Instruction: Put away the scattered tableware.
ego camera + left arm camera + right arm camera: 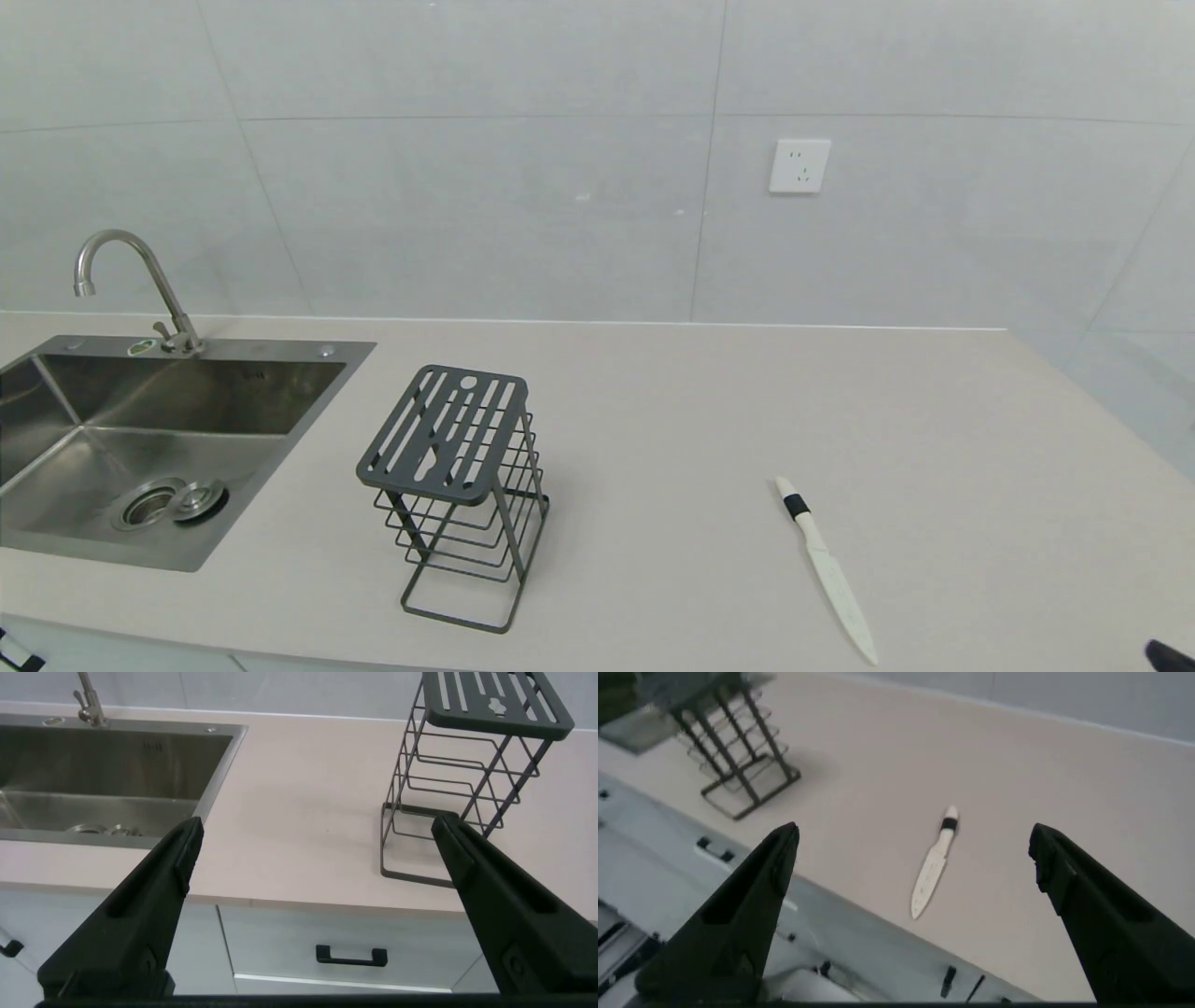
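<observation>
White knife flat on surface, right side nr front edge, blade tip toward robot, black band on handle. Wire rack upright, well apart to knife's left; sink w/ faucet further left. R jaws apart, raised off knife, no contact. L jaws apart, off surface's front edge, facing rack.

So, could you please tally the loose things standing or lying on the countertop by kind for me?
white knife: 1
dark slotted wire rack: 1
Total: 2
</observation>
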